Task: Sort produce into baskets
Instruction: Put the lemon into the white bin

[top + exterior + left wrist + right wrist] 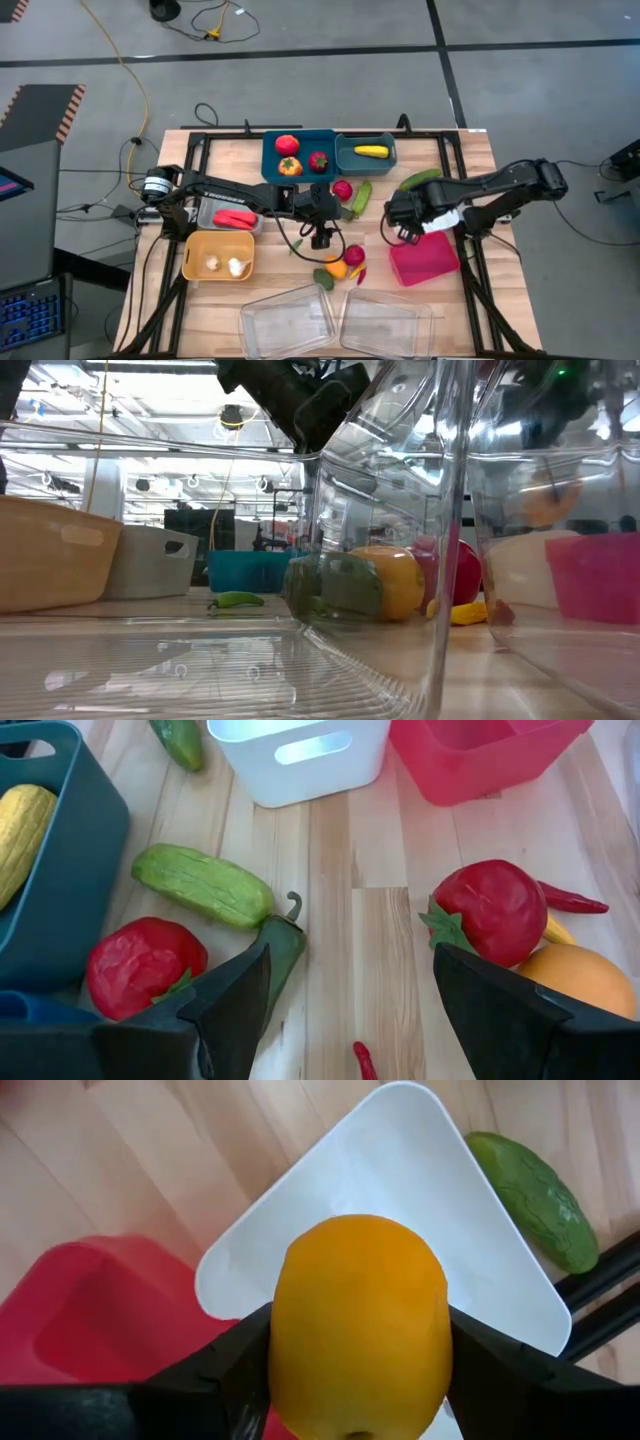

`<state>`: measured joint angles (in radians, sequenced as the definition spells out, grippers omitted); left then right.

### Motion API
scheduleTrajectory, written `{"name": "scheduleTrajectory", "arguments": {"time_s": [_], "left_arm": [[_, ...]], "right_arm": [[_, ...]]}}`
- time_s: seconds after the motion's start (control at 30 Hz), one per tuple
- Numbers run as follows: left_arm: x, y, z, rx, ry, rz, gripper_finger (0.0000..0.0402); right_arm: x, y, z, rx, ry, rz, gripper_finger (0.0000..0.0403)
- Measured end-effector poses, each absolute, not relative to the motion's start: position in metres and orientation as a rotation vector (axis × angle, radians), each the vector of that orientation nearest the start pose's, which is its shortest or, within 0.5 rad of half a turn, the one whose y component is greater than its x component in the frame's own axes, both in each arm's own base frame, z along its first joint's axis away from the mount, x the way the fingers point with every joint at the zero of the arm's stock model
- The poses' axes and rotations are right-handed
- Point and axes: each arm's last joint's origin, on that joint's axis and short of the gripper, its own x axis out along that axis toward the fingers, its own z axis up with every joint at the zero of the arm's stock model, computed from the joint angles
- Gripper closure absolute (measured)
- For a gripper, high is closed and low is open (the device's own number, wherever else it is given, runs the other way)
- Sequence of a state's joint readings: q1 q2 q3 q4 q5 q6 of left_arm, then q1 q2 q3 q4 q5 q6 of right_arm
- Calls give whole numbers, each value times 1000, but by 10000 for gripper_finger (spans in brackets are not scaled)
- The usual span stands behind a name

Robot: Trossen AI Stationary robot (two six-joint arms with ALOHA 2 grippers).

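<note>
My right gripper [358, 1355] is shut on an orange-yellow fruit [358, 1325], held above the white bin [400, 1190] beside the magenta bin [80, 1330]; it also shows in the low view. My left gripper [350, 1010] is open and empty at mid-table [320, 236], above bare wood and a small red chili [365, 1060]. A red tomato [495, 910] and an orange fruit [585, 975] lie past one of its fingers, and a dark green pepper [278, 950], a cucumber [200, 885] and a red fruit [145, 965] past the other. My right gripper pinches the orange-yellow fruit by its two opposite sides [285, 1330] between its two fingers. The fruit is lifted clear, over the white bin's corner. The wrist view looks along the fingers, so how far back the fruit reaches does not show.
Two teal bins [298, 155] [365, 152] at the far edge hold red, orange and yellow produce. A grey bin [228, 215] and a tan bin [218, 255] stand at the left. Two clear trays [287, 320] [385, 320] stand at the near edge. A cucumber [418, 180] lies far right.
</note>
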<state>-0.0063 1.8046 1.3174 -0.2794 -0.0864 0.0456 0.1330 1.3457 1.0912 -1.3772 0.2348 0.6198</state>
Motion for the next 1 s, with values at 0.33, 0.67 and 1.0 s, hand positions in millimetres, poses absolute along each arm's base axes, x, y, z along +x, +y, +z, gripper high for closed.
{"name": "scheduleTrajectory", "arguments": {"time_s": [0.33, 0.67, 1.0], "left_arm": [[395, 0, 232, 73, 768, 43, 134], [396, -19, 226, 0, 783, -225, 134], [399, -47, 211, 22, 821, -290, 134]], "right_arm": [[207, 14, 262, 210, 1498, -589, 133], [207, 10, 262, 220, 1504, -603, 121], [207, 10, 262, 219, 1504, -602, 51]]}}
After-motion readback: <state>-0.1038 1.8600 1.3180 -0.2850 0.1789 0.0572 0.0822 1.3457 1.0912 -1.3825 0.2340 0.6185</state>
